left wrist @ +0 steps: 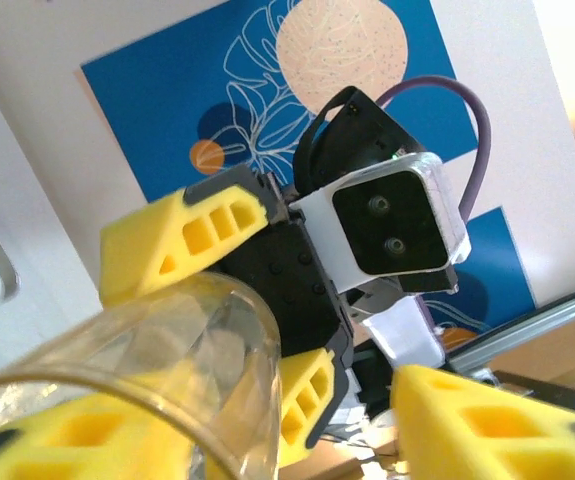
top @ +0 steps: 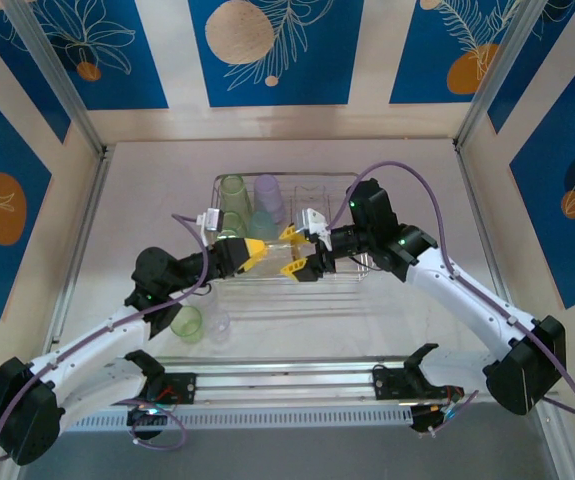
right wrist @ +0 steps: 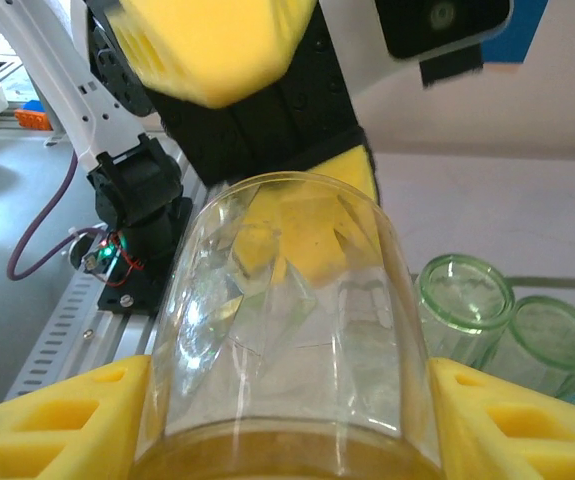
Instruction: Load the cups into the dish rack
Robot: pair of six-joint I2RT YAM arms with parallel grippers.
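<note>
The right claw is clamped on a clear cup, held on its side above the near edge of the dish rack. The left claw faces it at the cup's open end, jaws apart. In the rack's far left part sit a green cup and a lilac cup side by side, with a teal cup just nearer. On the table, near left, a second green cup stands beside a small clear cup.

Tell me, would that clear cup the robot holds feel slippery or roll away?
Probably light: the clear cup looks like thin, see-through plastic. It may be slippery, since its wall looks smooth and shiny, though the right gripper pinches it from both sides. Being round, it would likely roll if laid sideways.
</note>
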